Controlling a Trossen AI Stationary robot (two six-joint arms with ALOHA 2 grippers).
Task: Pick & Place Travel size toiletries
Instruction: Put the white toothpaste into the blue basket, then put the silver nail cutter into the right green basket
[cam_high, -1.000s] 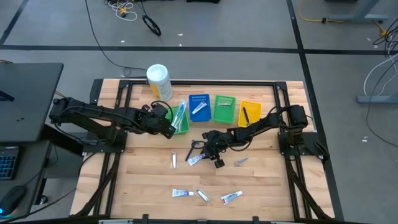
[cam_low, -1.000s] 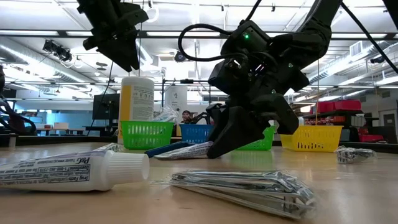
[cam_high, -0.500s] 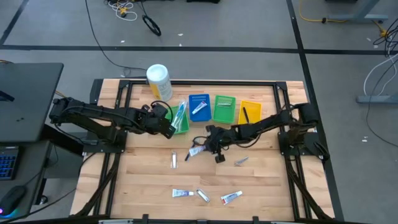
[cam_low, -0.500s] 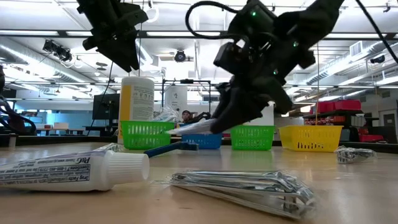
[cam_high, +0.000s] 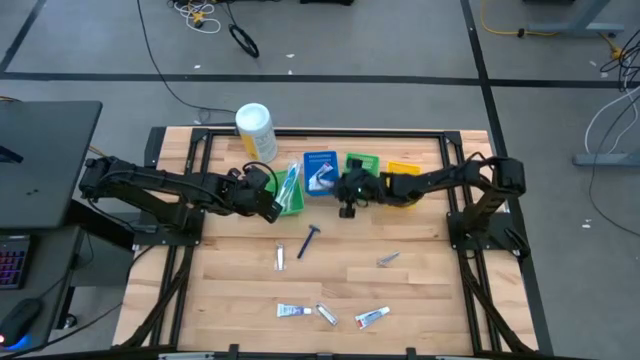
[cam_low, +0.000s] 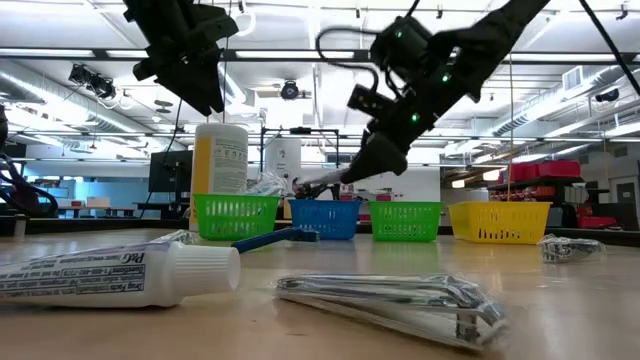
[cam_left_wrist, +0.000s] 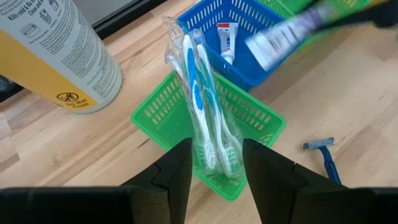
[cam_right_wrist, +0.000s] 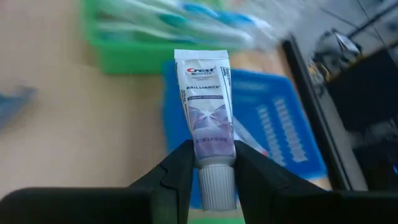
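Wooden slats form the table (cam_high: 350, 280), framed in black, on a grey floor crossed by cables. At its 12 o'clock edge stand a white canister (cam_high: 254, 130) with a yellow label and a row of small bins: a green bin (cam_high: 291, 196) holding packaged toothbrushes (cam_left_wrist: 205, 109), a blue bin (cam_high: 320, 171), a second green bin (cam_high: 361, 172) and a yellow bin (cam_high: 402, 181).

Reaching in from 3 o'clock, the right gripper (cam_high: 345, 189) hangs above the table just beside the blue bin, its fingers (cam_right_wrist: 179, 168) closed on the neck of a white toothpaste tube (cam_right_wrist: 208, 102), cap toward the wrist. In the low view the tube (cam_low: 322, 184) sticks out of the gripper, above the blue bin's rim. Another tube (cam_left_wrist: 226, 38) already lies inside that bin.

From 9 o'clock the left gripper (cam_high: 268, 205) hovers at the first green bin, fingers (cam_left_wrist: 173, 171) parted and holding nothing.

On the open table lie a blue razor (cam_high: 309, 241) near the centre, a small packet (cam_high: 280, 258) at its 8 o'clock, and a silvery packet (cam_high: 388, 259) toward 4 o'clock. Two more small tubes (cam_high: 294, 311) (cam_high: 327, 315) (cam_high: 371, 317), with a silvery packet between them, sit along the 6 o'clock edge, though from above their print is too small to read.
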